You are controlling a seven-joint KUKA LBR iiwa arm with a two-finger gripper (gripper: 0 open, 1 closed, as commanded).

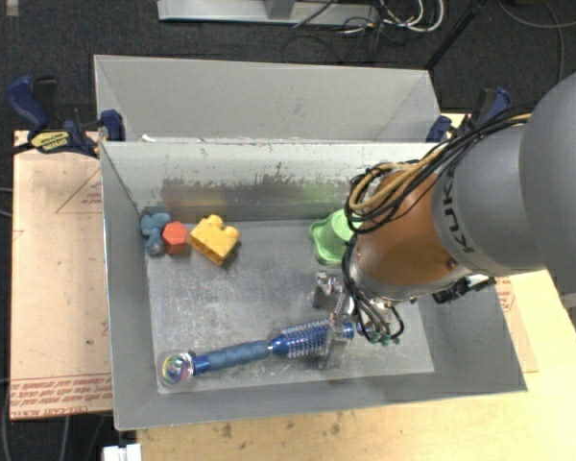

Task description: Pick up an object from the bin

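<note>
Where the jaws hang over the blue brush [254, 351] — spiral-bristled head, clear-tipped handle — their gap cannot be told.

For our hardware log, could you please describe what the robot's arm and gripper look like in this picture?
The arm is a thick, rounded grey link with dark KUKA lettering. Its wrist wears a smooth orange-brown cover, with black and yellowish cables looped over it. Below sits a small gripper of silvery metal.
</note>
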